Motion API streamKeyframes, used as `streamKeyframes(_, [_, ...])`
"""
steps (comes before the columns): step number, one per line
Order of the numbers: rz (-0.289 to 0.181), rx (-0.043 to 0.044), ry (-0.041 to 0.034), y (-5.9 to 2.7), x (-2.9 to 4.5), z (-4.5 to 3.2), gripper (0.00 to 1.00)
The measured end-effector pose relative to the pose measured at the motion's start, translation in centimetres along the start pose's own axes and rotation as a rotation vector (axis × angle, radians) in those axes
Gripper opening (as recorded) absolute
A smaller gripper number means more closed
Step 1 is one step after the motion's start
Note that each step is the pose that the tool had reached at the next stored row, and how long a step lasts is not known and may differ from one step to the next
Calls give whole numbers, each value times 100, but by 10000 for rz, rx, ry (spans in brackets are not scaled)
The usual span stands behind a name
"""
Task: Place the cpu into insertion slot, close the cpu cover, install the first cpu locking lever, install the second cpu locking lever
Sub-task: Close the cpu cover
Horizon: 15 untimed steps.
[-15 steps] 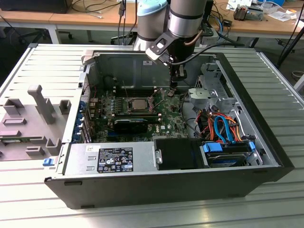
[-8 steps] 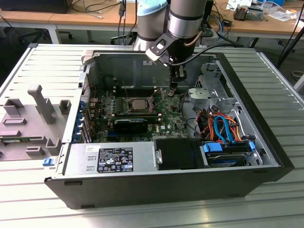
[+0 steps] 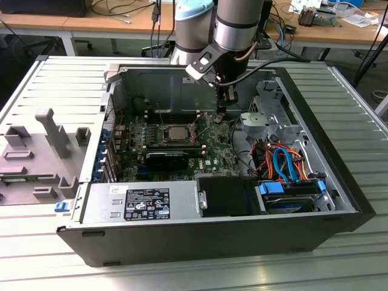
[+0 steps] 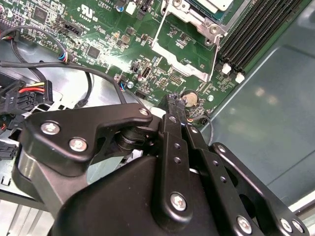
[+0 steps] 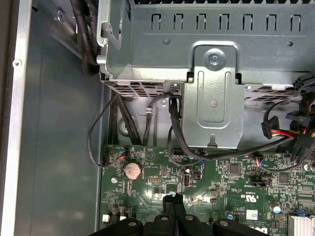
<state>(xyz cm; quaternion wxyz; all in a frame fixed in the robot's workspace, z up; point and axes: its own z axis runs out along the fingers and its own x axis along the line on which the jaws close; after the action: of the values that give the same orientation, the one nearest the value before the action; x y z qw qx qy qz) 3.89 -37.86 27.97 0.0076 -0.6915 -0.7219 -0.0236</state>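
Note:
The cpu [image 3: 177, 131], a small silver-grey square, lies in the insertion slot [image 3: 166, 134] on the green motherboard [image 3: 212, 148]. The second wrist view shows a corner of the cpu [image 4: 217, 4]. The cpu cover [image 4: 177, 60], a thin silvery plate with a square window, stands swung open beside the slot, toward my gripper. My gripper [image 3: 222, 113] hangs over the board on the exterior view's right of the slot, apart from the cover. Its fingers are shut with nothing between them, and the tips hover near a coin battery [image 4: 190, 99] in both wrist views [image 5: 132, 170].
A metal drive cage [image 5: 211, 73] with black cable bundles [image 5: 174, 128] stands just beyond the gripper. Memory slots [image 4: 256, 34] run beside the socket. The case wall [image 3: 182, 76], a power supply [image 3: 145, 203] and orange and blue cables [image 3: 282, 163] hem the board in.

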Motion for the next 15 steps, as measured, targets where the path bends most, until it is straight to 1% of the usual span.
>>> streamKeyframes(4, [-3,1,0,0,0,5,11])
streamKeyframes(6, [-21,1,0,-2,-3,69,11])
streamKeyframes(15, [-49,2,4,-2,-4,97,11])
